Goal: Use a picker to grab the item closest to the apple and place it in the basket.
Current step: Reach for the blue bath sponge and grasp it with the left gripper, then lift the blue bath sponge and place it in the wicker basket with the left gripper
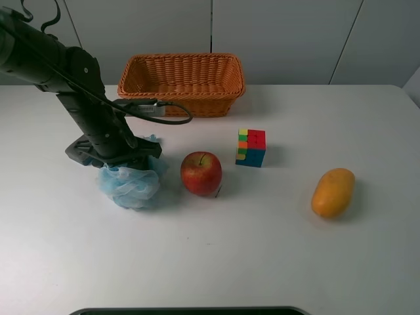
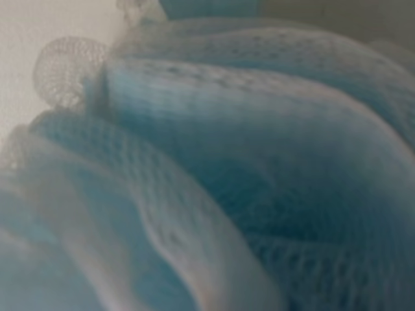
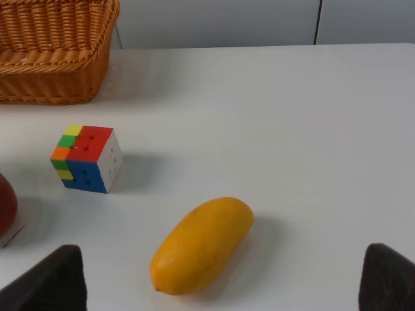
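A red apple [image 1: 201,172] sits mid-table. A light blue mesh bath sponge [image 1: 130,183] lies just left of it. My left gripper [image 1: 123,161] is pressed down into the top of the sponge. The left wrist view is filled by blurred sponge mesh [image 2: 246,175], so its fingers are hidden and I cannot tell whether they are shut. The wicker basket [image 1: 182,83] stands at the back. My right gripper [image 3: 222,278] is open and empty, its dark fingertips [image 3: 58,278] wide apart. It is out of the exterior view.
A colourful puzzle cube [image 1: 251,147] stands right of the apple and shows in the right wrist view [image 3: 86,158]. A yellow mango [image 1: 333,191] lies at the right, just ahead of the right gripper [image 3: 201,245]. A black cable [image 1: 172,111] loops before the basket.
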Tool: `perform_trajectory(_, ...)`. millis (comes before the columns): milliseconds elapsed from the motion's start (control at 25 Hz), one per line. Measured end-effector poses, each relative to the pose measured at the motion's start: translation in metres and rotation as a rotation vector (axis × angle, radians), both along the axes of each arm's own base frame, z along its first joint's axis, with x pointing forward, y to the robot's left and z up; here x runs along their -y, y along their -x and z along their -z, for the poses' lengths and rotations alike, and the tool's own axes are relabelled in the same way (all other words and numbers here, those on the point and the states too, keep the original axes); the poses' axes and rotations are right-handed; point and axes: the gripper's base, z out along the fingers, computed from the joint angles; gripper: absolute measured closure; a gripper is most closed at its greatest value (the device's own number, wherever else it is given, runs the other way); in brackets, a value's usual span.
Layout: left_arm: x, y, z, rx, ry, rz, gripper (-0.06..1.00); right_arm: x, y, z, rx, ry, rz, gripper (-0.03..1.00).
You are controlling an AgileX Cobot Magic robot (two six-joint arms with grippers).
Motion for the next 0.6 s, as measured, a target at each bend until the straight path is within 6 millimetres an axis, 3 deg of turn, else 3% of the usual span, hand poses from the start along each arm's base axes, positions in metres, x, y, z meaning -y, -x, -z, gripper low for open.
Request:
perform_trajectory(360,0.001,0.000,-0.003,-0.017,0.003,-0.001,0.46,0.000,0.000,0.000,0.000,0.000,0.000,0.34)
perform_trajectory(600,0.004,-0.002,-0.035,0.016,0.036,0.008,0.48,0.000,0.000,0.000,0.000,0.000,0.000,0.34)
